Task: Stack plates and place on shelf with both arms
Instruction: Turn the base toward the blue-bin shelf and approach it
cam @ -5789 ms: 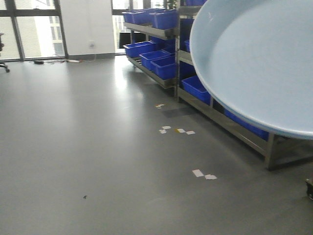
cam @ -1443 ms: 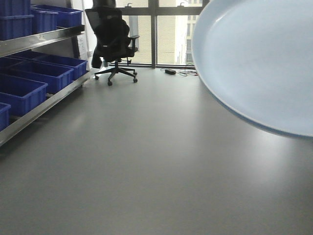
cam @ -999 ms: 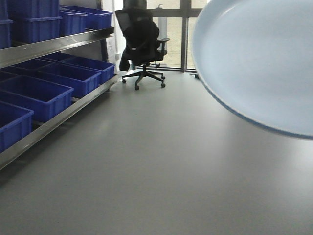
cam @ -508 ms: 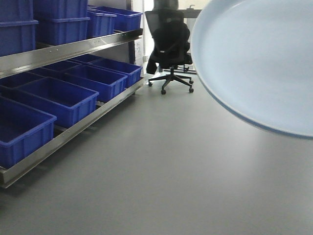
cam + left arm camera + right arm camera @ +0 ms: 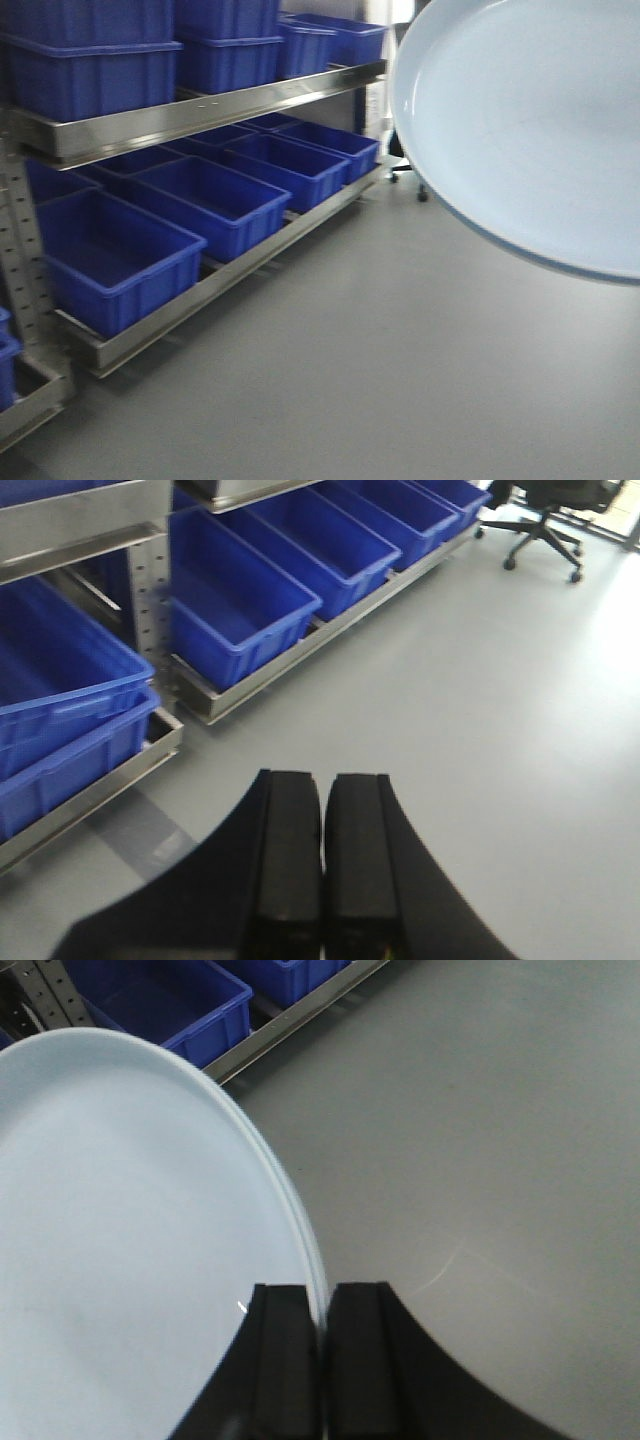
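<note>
A pale bluish-white plate [image 5: 520,130] fills the upper right of the front view, tilted and held off the floor. In the right wrist view my right gripper [image 5: 322,1288] is shut on its rim, with the plate [image 5: 130,1230] spreading to the left; the rim shows a double edge, so I cannot tell whether it is one plate or two stacked. My left gripper [image 5: 322,777] is shut with nothing between its fingers and hangs over bare floor. The steel shelf [image 5: 200,110] stands at the left, also seen as the shelf [image 5: 260,685] and the shelf [image 5: 290,1025].
Big blue crates [image 5: 120,255] fill the shelf's lower and upper tiers. A perforated upright [image 5: 150,610] stands near my left arm. A black office chair [image 5: 545,510] is on grey floor [image 5: 400,380] far behind, partly hidden by the plate in the front view.
The front view has swung and closed in on the shelf, whose crates now fill the left side. The chair now appears farther right, mostly hidden behind the plate. The plate keeps its place in the view.
</note>
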